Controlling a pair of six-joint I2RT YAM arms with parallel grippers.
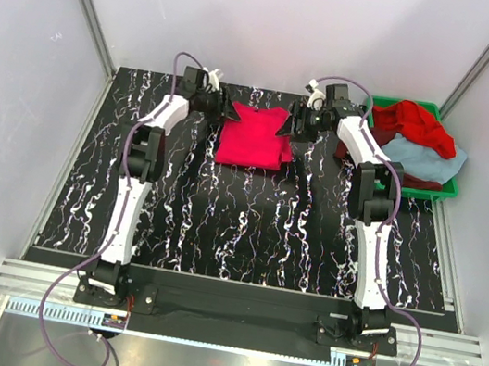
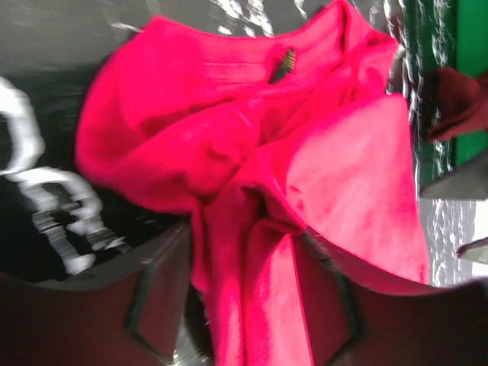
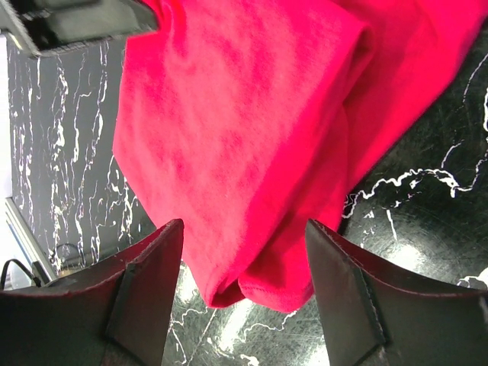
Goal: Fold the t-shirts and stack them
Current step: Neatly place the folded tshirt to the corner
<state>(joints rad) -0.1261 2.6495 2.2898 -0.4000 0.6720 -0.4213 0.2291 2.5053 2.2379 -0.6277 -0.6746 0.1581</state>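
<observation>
A crimson-pink t-shirt (image 1: 252, 136) lies partly folded at the far middle of the table. My left gripper (image 1: 224, 107) is at its left edge. In the left wrist view its jaws (image 2: 240, 305) stand apart with bunched cloth of the shirt (image 2: 229, 114) between them, and a gap shows beside the left finger. My right gripper (image 1: 290, 125) is at the shirt's right edge. It is open (image 3: 244, 282), with the folded hem of the shirt (image 3: 244, 114) lying between the fingertips and not pinched. A brighter red shirt (image 1: 414, 125), a light blue-grey one (image 1: 427, 160) and a dark maroon one (image 1: 414, 181) lie heaped in the bin.
The green plastic bin (image 1: 455, 185) stands at the far right of the black marbled table (image 1: 246, 230); its wall shows in the left wrist view (image 2: 467, 76). White walls close in the table on three sides.
</observation>
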